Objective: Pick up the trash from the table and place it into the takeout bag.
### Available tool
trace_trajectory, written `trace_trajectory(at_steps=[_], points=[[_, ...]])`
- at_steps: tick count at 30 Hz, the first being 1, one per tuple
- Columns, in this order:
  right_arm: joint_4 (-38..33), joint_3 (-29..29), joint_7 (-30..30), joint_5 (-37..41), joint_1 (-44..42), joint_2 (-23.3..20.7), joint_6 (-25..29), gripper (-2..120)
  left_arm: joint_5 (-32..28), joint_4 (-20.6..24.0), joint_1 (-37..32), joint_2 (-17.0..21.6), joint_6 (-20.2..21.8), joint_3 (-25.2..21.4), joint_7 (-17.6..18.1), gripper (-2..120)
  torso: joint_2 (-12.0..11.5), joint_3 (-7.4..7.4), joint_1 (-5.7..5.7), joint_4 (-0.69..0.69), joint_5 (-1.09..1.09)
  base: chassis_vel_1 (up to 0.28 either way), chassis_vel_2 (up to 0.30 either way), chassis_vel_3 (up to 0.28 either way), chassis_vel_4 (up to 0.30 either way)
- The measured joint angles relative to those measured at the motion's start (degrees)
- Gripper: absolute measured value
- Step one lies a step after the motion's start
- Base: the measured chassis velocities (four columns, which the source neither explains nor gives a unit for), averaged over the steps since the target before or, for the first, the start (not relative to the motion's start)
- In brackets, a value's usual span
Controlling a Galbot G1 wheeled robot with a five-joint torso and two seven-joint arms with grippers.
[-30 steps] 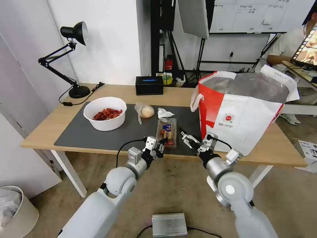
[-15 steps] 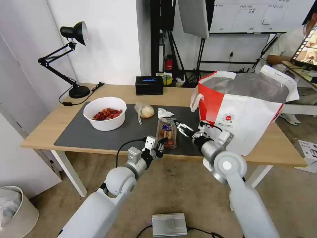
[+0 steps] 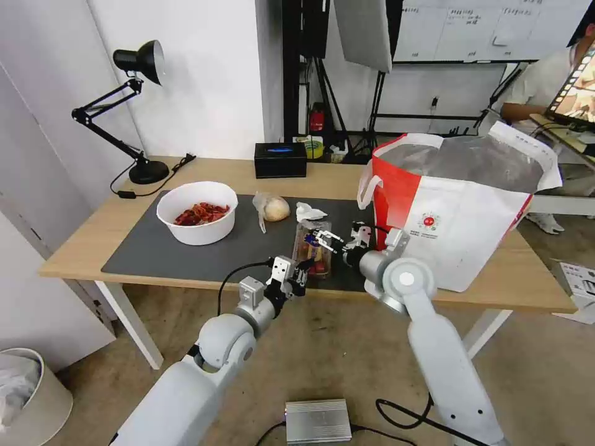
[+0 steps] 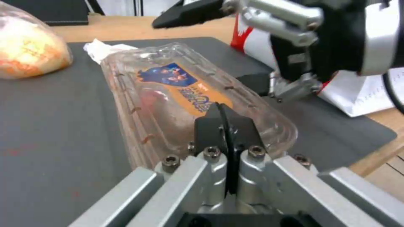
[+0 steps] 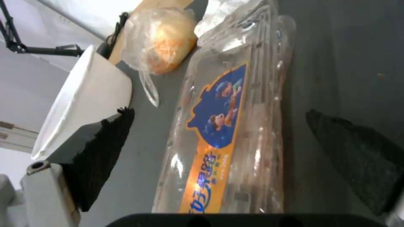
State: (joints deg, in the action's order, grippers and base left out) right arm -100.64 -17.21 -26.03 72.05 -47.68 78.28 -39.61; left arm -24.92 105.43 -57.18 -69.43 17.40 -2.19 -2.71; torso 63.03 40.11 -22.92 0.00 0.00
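The clear clamshell tray (image 3: 312,246) with red tomatoes lies on the dark mat (image 3: 173,254) near the table's (image 3: 87,248) front edge. My right gripper (image 3: 323,238) is open over it, and in the right wrist view its black pads (image 5: 105,157) stand on either side of the tray (image 5: 227,94). My left gripper (image 3: 299,276) is shut, just in front of the tray's near end (image 4: 176,94). The crumpled tissue (image 3: 308,212), the bagged bun (image 3: 273,209) and the white bowl (image 3: 197,212) of red scraps sit farther back. At the right stands the takeout bag (image 3: 458,210), its mouth open.
A black desk lamp (image 3: 139,62) and its cord occupy the table's back left. A black box (image 3: 280,160) sits at the back edge. On the floor are a white bin (image 3: 25,396) at the left and a metal box (image 3: 318,420) between my arms.
My right gripper has moved left and away from the table's front edge, from beside the bag to over the tray. The left arm has stayed still.
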Motion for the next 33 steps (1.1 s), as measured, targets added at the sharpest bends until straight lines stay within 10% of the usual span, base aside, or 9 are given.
trace_trajectory(at_steps=[33], points=[[5.9, 1.6, -2.3, 0.1, 3.7, 3.9, -1.7, 96, 0.4, 1.0, -1.7, 0.2, -1.2, -0.9, -0.6, 0, 0.0, -0.01, 0.01, -0.01, 0.00, 0.000, 0.000, 0.000, 0.000]])
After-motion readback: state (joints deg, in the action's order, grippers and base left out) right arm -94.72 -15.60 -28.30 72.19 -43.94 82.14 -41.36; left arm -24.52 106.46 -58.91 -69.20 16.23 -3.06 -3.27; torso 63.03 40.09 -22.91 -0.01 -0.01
